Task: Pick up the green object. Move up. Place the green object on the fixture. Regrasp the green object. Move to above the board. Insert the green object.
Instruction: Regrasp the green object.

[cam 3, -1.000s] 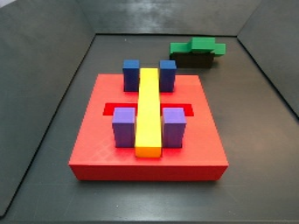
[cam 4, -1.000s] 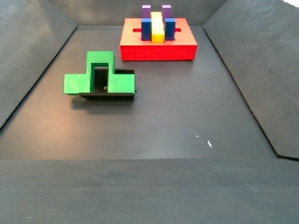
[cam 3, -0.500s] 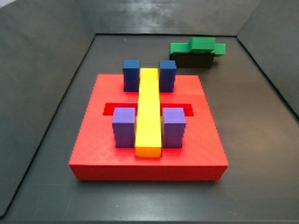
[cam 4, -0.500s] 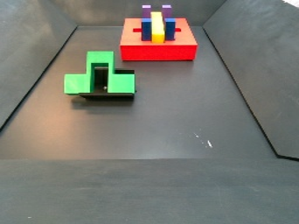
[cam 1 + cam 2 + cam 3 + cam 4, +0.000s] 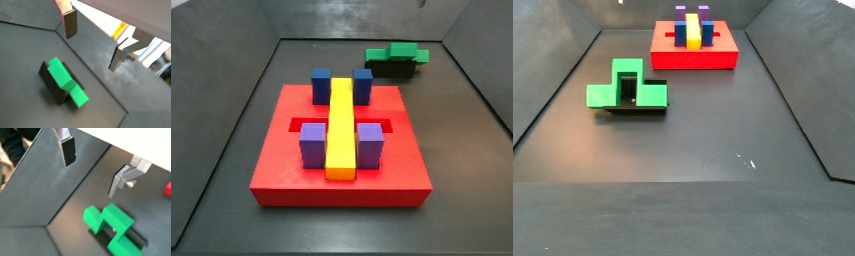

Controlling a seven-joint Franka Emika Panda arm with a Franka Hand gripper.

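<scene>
The green object is a stepped green block resting on the small black fixture, away from the red board. Both wrist views look down on the green object, with the fixture dark beneath it. My gripper hangs above it and off to one side, open, with nothing between its fingers. One side view just shows a tip of the gripper at its top edge.
The board carries two blue blocks, two purple blocks and a long yellow bar. Dark sloping walls enclose the floor. A corner of the board shows in a wrist view.
</scene>
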